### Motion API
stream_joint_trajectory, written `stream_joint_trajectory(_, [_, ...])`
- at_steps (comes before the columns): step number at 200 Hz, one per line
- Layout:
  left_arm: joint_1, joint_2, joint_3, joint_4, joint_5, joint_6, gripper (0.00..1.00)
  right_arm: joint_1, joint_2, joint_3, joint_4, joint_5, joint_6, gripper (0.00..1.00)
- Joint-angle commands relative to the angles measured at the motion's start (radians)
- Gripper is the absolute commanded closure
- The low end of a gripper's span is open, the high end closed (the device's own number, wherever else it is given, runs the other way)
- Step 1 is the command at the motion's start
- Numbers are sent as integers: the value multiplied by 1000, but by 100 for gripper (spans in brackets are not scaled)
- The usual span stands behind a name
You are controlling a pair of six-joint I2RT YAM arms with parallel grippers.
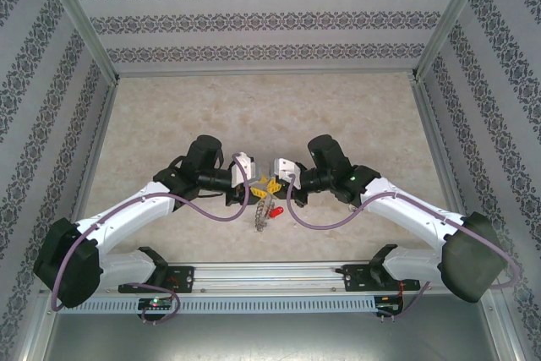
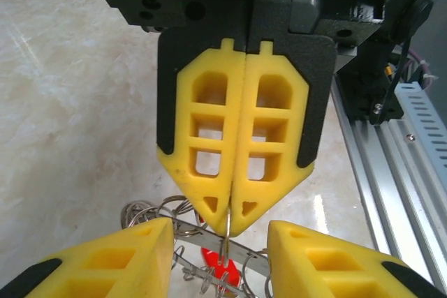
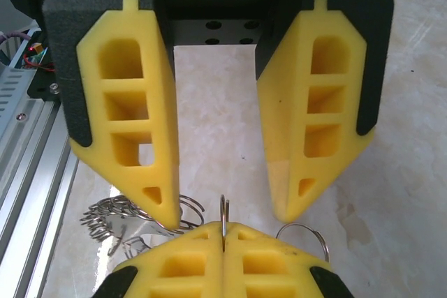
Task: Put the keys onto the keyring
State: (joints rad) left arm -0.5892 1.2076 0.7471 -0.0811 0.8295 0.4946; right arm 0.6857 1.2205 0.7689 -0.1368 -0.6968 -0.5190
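Right gripper: fingers pressed together on one wire loop of the keyring, lower centre of frame.
Left gripper: fingers part-spread either side of the keyring; cannot tell whether they grip it.
Red-headed key: among the loops, bottom centre, over the desk.

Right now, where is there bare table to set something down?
The far half of the table, between the arms and the back wall, is bare; so are strips along both side walls. Crowded: mid-table, where the left gripper and right gripper meet at the keyring.
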Motion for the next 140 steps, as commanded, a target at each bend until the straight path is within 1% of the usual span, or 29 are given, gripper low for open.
stream_joint_trajectory(1, [-12, 2, 34, -44, -23, 47, 62, 15, 1, -11, 31, -16, 5, 100])
stream_joint_trajectory(43, [-13, 12, 54, -94, -38, 79, 65, 16, -1, -8, 20, -10, -7, 100])
stream_joint_trajectory(76, [-12, 32, 73, -136, -14, 102, 66, 18, 2, -9, 25, -10, -6, 100])
stream_joint_trajectory(114, [-12, 39, 74, -153, -18, 112, 66, 19, -3, -16, 28, -1, -2, 100])
stream_joint_trajectory(140, [-12, 52, 78, -161, -17, 114, 69, 18, -7, -17, 26, -4, -3, 100])
